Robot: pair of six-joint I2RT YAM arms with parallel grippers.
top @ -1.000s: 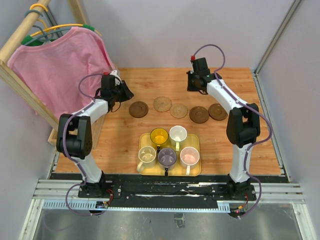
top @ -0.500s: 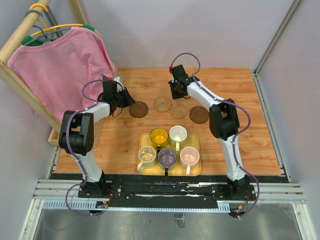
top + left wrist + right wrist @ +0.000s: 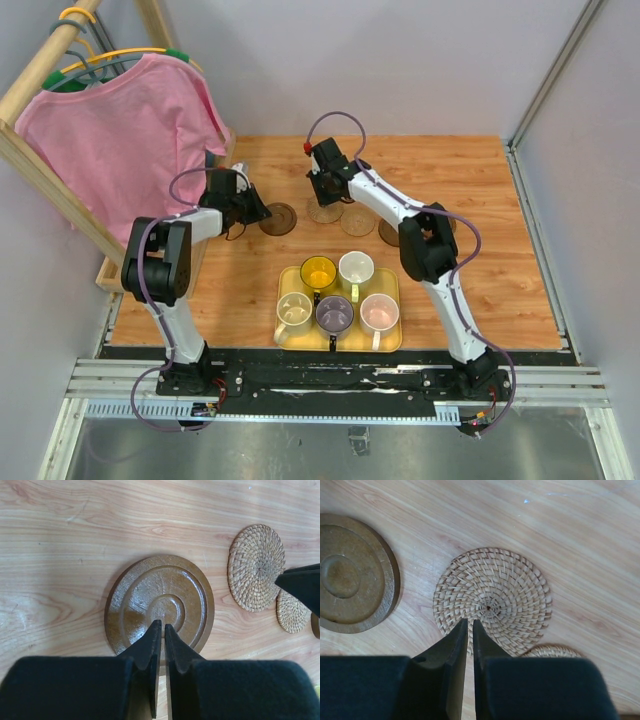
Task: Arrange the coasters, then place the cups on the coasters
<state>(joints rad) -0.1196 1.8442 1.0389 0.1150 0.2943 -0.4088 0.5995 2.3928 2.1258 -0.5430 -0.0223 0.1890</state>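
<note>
Five coasters lie in a row across the table. At its left end my left gripper (image 3: 163, 625) is shut, its tips over the middle of a dark brown coaster (image 3: 160, 595) (image 3: 280, 218). Beside it lies a tan woven coaster (image 3: 492, 597) (image 3: 325, 211), and my right gripper (image 3: 470, 622) is shut, its tips over that coaster's middle. A second woven coaster (image 3: 357, 221) follows. My right arm partly hides a dark coaster (image 3: 392, 233) beyond it. The cups stand on the yellow tray (image 3: 340, 341): yellow (image 3: 319, 271), white (image 3: 356, 267), cream (image 3: 295, 310), purple-grey (image 3: 334, 314), pink (image 3: 379, 313).
A pink shirt (image 3: 120, 130) hangs on a wooden rack along the table's left side, close to my left arm. Grey walls and metal frame posts close in the back and right. The tray sits at the near middle, between the two arm bases.
My right arm swung left along the row, from its right end to the left woven coaster. My left gripper moved onto the dark brown coaster and closed. The coasters and cups stayed put.
</note>
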